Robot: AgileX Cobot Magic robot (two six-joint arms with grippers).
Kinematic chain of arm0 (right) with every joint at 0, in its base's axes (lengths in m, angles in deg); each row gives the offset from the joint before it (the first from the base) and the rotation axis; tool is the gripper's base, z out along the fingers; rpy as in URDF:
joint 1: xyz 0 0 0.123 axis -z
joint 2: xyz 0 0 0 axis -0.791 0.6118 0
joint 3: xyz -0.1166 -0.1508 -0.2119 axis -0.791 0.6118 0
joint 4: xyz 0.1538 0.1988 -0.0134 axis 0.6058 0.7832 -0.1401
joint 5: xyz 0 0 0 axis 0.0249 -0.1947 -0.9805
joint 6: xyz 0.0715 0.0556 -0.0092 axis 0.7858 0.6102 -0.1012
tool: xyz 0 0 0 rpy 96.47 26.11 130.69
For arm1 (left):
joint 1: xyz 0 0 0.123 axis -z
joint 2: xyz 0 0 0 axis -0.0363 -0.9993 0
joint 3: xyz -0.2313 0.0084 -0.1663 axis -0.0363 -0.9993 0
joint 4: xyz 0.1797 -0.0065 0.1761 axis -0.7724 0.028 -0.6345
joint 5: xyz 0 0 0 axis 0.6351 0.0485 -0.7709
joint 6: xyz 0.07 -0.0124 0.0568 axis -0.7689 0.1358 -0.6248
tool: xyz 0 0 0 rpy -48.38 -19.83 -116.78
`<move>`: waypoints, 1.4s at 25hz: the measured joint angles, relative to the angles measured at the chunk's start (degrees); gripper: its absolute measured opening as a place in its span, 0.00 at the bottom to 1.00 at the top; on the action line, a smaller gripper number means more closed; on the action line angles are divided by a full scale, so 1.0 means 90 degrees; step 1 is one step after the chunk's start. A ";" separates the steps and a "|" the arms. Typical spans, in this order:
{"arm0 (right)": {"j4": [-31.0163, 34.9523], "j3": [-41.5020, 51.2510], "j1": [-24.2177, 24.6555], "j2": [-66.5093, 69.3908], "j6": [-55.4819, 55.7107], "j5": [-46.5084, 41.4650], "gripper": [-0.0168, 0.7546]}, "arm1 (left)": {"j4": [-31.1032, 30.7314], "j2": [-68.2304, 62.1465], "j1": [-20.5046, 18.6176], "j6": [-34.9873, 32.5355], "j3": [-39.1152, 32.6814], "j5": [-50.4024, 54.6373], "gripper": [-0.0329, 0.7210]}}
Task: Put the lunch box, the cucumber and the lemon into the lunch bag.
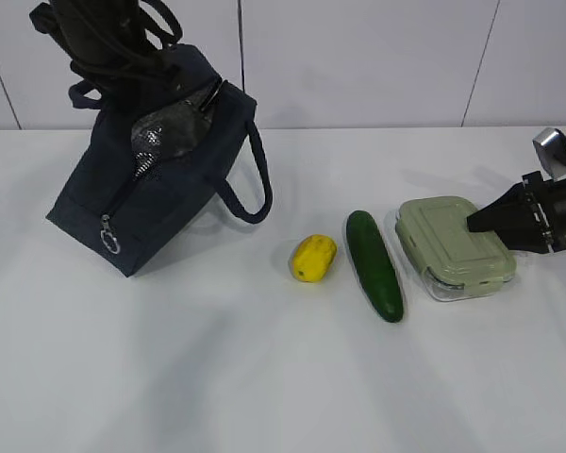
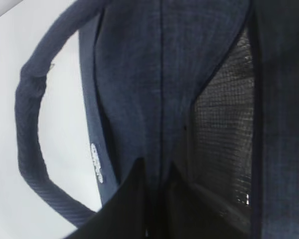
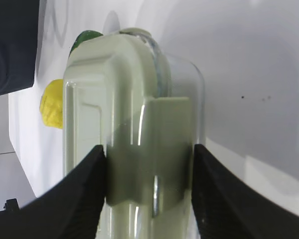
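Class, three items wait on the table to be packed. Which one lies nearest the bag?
The lemon: small and yellow, it lies closest to the bag; the cucumber and the lunch box lie farther right.

Bright, even lighting; soft shadows; blurry wrist close-ups.

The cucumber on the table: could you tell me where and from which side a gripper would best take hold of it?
Probably the cucumber is best gripped around its middle, from above, fingers closing across its narrow width. It lies flat, long axis running away from the camera, with bare table between it and the lemon and a narrower gap to the lunch box, so the right-hand finger has less room.
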 joint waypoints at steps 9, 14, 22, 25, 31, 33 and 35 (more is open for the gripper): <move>0.0135 0.0000 0.0000 0.0000 0.0000 0.0090 0.52 | 0.0013 0.0000 0.0000 0.0000 0.0000 0.0000 0.05; 0.0278 0.0012 0.0000 0.0011 0.0000 0.0136 0.51 | 0.0024 0.0000 0.0000 0.0000 0.0000 0.0000 0.05; 0.0504 0.0012 0.0000 0.0035 0.0000 0.0274 0.50 | 0.0024 0.0000 0.0000 0.0000 0.0000 0.0000 0.05; 0.0532 0.0012 0.0000 0.0035 0.0013 0.0284 0.50 | 0.0024 0.0000 0.0000 0.0000 0.0000 0.0000 0.05; 0.0582 0.0025 -0.0009 -0.0076 0.0033 0.0460 0.49 | 0.0026 0.0000 0.0000 0.0000 0.0000 0.0000 0.05; 0.0582 0.0025 -0.0024 -0.0133 0.0050 0.0557 0.49 | 0.0037 0.0000 0.0000 0.0000 0.0000 0.0000 0.05; 0.0597 0.0025 -0.0067 -0.0144 0.0063 0.0598 0.49 | 0.0049 0.0000 0.0000 0.0000 0.0000 0.0000 0.05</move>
